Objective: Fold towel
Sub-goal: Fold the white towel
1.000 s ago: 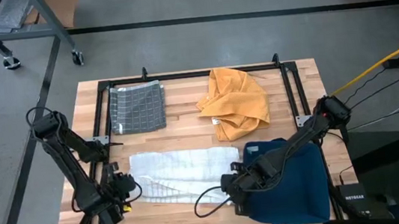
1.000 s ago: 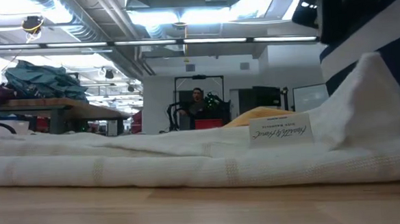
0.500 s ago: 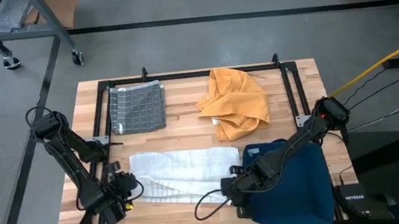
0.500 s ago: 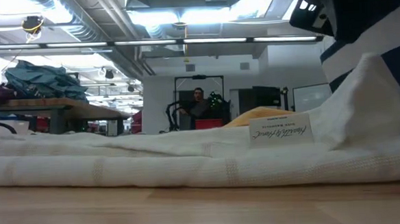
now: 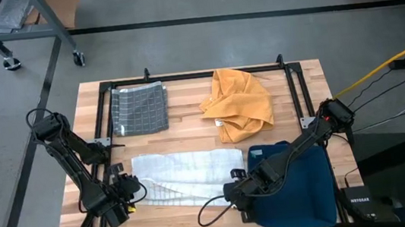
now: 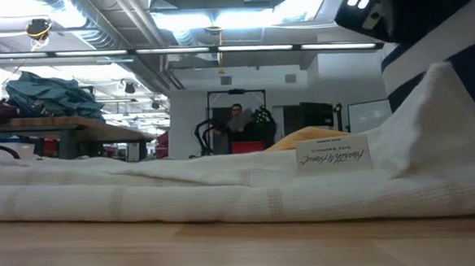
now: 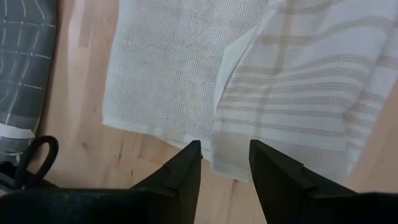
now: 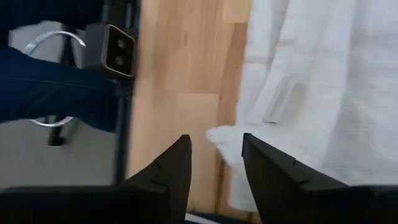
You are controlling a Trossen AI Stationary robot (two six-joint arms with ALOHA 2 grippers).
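Note:
A white towel point(image 5: 187, 178) with pale stripes lies spread flat on the wooden table; in the low view the white towel point(image 6: 224, 191) fills the foreground, its label showing and its right end rising to a peak. My left gripper point(image 5: 131, 194) is at the towel's left near corner. In the left wrist view my left gripper point(image 7: 225, 152) is open, its fingers either side of the towel's edge point(image 7: 214, 158). My right gripper point(image 5: 230, 192) is at the right near corner. In the right wrist view my right gripper point(image 8: 216, 144) is open around the towel's corner point(image 8: 219, 134).
A folded grey checked towel point(image 5: 139, 109) lies at the far left and a crumpled orange cloth point(image 5: 239, 103) at the far middle. A dark blue bin stands at the near right corner. A black cable point(image 5: 212, 208) loops at the near edge. A person point(image 6: 237, 121) is in the room behind.
My right gripper has crept a little toward the table's near edge, over the towel's right near corner. The towel has stayed where it was.

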